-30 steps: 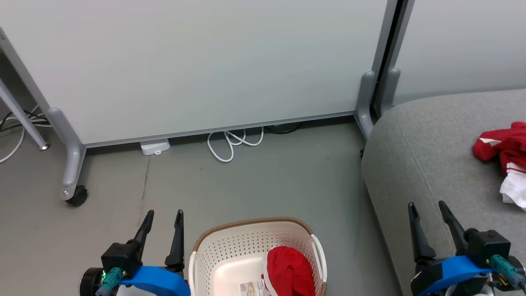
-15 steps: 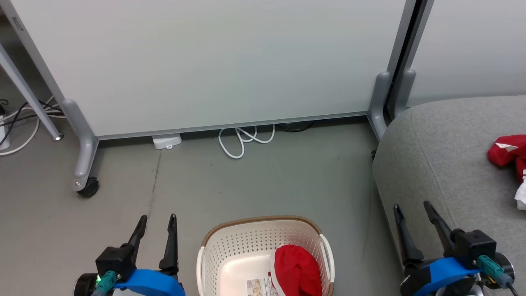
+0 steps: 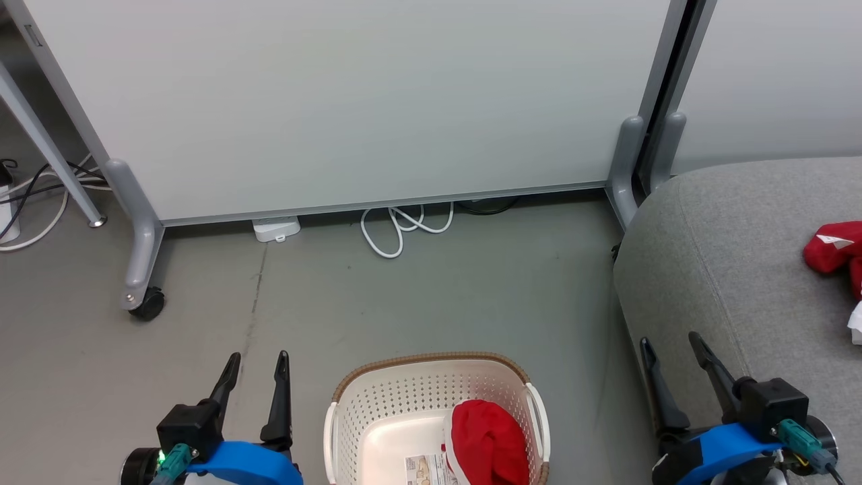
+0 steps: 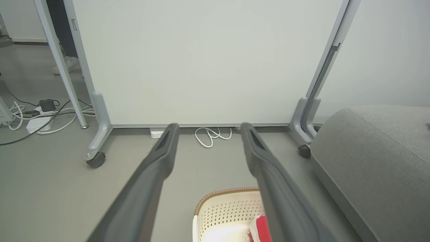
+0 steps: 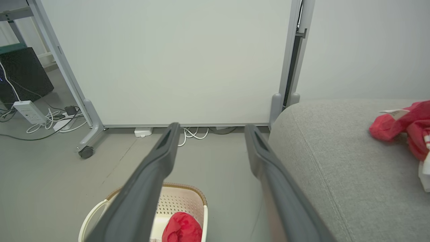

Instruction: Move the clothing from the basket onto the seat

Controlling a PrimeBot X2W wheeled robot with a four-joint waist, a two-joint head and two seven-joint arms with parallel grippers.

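Head view shows the big grey seat (image 3: 727, 256) on the right with red clothing (image 3: 832, 246) on it. The basket (image 3: 377, 404) sits on the floor (image 3: 404, 303) with one more red piece (image 3: 488, 441) inside. The left gripper (image 3: 258, 356) and right gripper (image 3: 670, 339) each have fingers spread wide, holding nothing.

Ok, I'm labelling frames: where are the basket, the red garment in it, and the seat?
basket (image 3: 417, 394): head view, far perforated wall.
red garment (image 3: 486, 441): head view, its middle.
seat (image 3: 727, 256): head view, grey top.

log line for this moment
left pincer open; right pincer open; red fabric garment in cream plastic basket; red clothing on grey couch seat
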